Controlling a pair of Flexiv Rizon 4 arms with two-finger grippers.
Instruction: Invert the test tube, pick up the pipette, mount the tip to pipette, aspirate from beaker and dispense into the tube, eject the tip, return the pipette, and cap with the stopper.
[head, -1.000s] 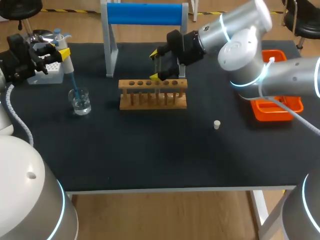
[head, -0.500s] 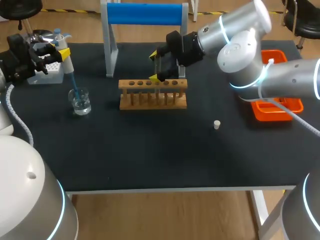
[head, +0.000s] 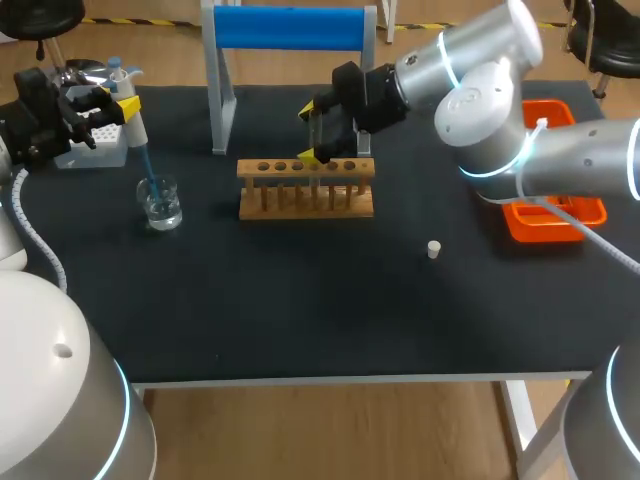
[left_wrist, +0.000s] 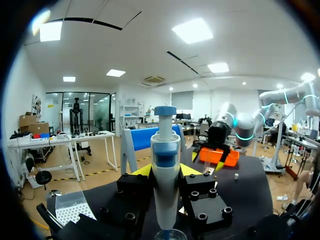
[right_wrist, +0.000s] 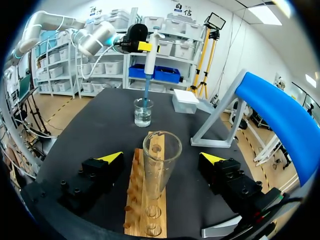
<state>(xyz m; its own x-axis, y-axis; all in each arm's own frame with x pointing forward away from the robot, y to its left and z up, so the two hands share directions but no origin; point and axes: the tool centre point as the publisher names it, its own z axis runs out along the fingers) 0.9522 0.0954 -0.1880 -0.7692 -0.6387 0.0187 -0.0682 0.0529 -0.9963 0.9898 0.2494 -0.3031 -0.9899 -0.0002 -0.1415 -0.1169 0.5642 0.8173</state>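
Showing one each: pipette (head: 135, 125), beaker (head: 160, 203), test tube (right_wrist: 161, 165), wooden rack (head: 305, 188), stopper (head: 434, 249), tip box (head: 100, 145), orange tray (head: 545, 220).

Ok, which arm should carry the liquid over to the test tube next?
Left: its fingers grip the pipette, blue tip in the beaker; the right fingers stand open around the test tube.
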